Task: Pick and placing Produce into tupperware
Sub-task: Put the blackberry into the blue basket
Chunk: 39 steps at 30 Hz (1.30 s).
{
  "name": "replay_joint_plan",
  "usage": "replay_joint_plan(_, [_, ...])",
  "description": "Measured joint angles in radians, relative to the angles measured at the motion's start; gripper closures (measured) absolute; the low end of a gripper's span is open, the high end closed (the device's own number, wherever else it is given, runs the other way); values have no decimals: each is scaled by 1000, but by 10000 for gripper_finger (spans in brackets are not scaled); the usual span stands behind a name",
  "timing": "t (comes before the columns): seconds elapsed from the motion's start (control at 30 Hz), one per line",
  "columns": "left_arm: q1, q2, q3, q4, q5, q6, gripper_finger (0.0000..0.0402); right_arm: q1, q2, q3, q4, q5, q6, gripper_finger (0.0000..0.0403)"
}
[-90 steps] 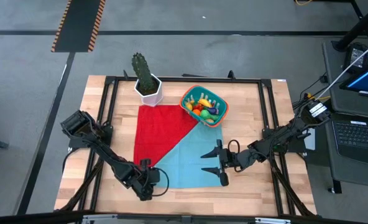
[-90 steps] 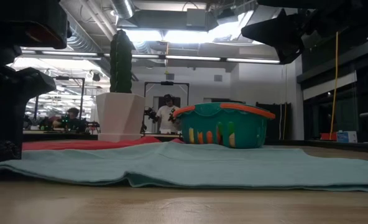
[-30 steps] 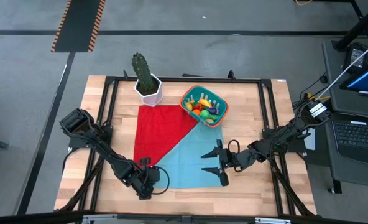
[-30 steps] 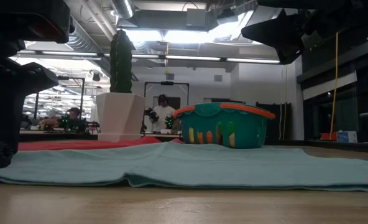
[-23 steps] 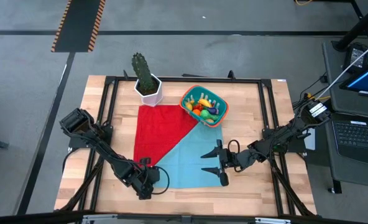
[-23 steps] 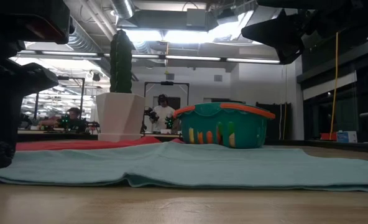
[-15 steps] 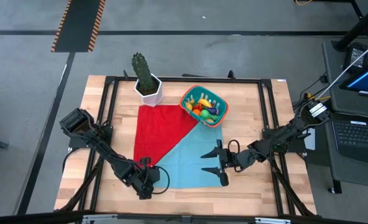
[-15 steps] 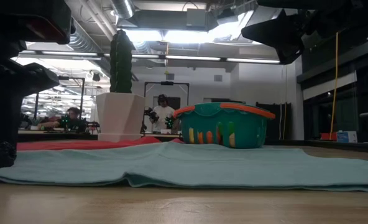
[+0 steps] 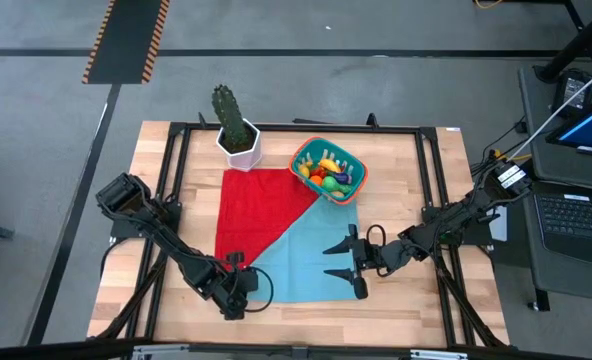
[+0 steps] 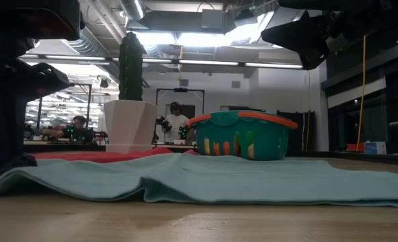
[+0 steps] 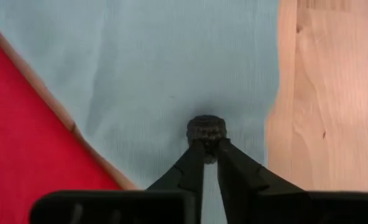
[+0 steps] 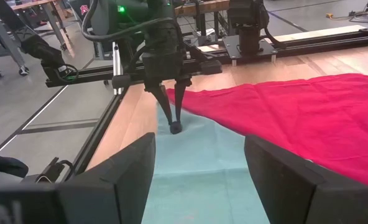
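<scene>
The teal tupperware (image 9: pixel 328 170) with an orange rim stands at the table's far middle, resting on the far corner of a cloth. The Produce (image 9: pixel 329 170) lies heaped inside it, yellow, orange, red and dark pieces. The cloth is red (image 9: pixel 261 210) at the far left and teal (image 9: pixel 311 255) at the near right. My left gripper (image 9: pixel 238 293) stands over the teal part's near-left edge, shut. My right gripper (image 9: pixel 327 260) hovers open above the teal part, well short of the tupperware. My left gripper pinches a small dark round object between its two fingertips (image 11: pixel 207 132), close to the cloth's left edge. The fingers come from above, pointing down (image 12: pixel 174 124). The cloth humps up under them (image 10: pixel 24 167); the rest lies slack on the table.
A tall green cactus in a white pot (image 9: pixel 238 140) stands at the far left, next to the red cloth. Black rails (image 9: pixel 176 180) frame the wooden table top. Bare wood (image 9: pixel 416 200) lies right of the cloth. People show in the room beyond the table (image 10: pixel 175 121).
My left gripper has shut its fingers on a small dark object over the teal cloth near its left edge. In the low view that edge, flat before, now rises in a low hump under the fingers, while the rest of the cloth stays put.
</scene>
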Motion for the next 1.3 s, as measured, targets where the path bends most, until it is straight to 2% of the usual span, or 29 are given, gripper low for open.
replay_joint_plan(0.2, [-1, -1, -1, -5, 13, -2, 400, 0, 0, 0, -10, 0, 1, 155])
replay_joint_plan(0.53, [0, 3, -4, -8, 48, -4, 356, 0, 0, 0, -14, 0, 1, 155])
replay_joint_plan(0.93, [7, 1, -4, -7, 94, -9, 322, 0, 0, 0, -15, 0, 1, 155])
replay_joint_plan(1.1, [7, 1, -3, -14, 102, -9, 290, 0, 0, 0, -15, 0, 1, 155])
replay_joint_plan(1.3, [17, 1, -2, -33, 148, -10, 225, 0, 7, 0, -13, 0, 7, 155])
